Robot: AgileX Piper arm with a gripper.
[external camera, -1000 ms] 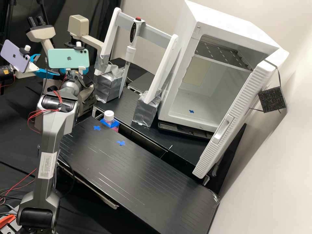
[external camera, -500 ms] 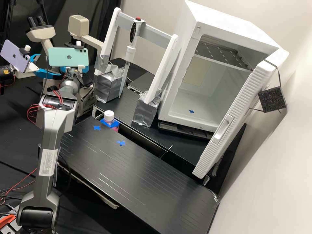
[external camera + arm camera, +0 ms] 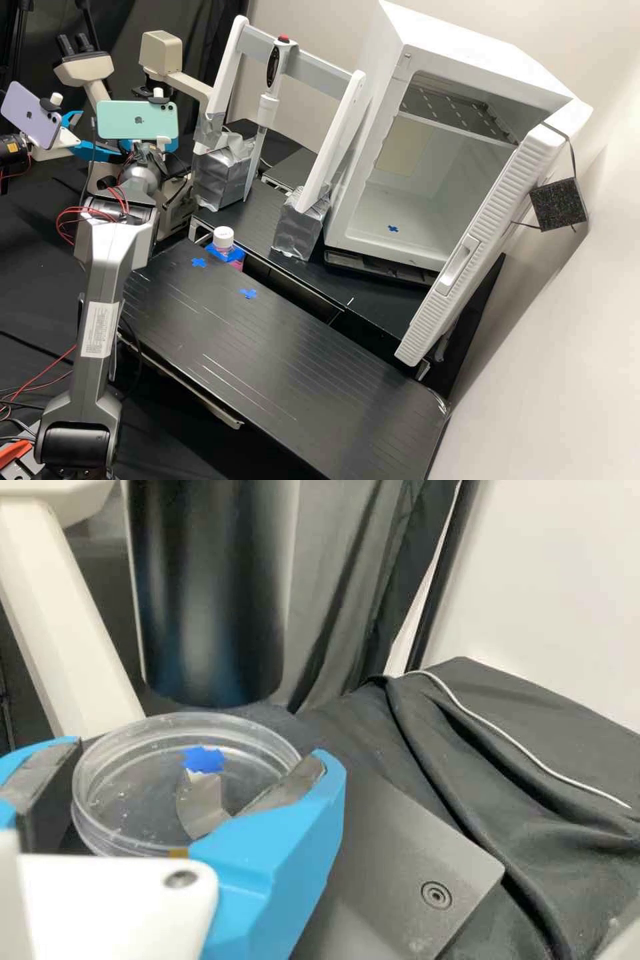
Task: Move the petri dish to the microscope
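Note:
In the high view my gripper (image 3: 172, 145) is at the microscope (image 3: 195, 87), partly behind the green phone, with its fingertips hidden. Seen from the wrist, the gripper (image 3: 197, 755) is shut on the clear round petri dish (image 3: 130, 795), a finger pad against either side of its rim. The dish is over the microscope's dark grey stage (image 3: 400, 855), below the black cylinder (image 3: 212, 590). A blue mark (image 3: 204, 760) shows through the dish. Whether the dish's base touches the stage, I cannot tell.
Beside the microscope stands a white frame (image 3: 333, 140) holding a pipette (image 3: 269, 107). A white-capped bottle (image 3: 224, 239) is by the black bench (image 3: 280, 360). The white incubator (image 3: 363, 173) has its door open. Another arm's phone (image 3: 31, 115) is at far left.
The arm and its green phone have shifted slightly left in the high view, the phone first rising a little, then dropping. The bench items have kept their places.

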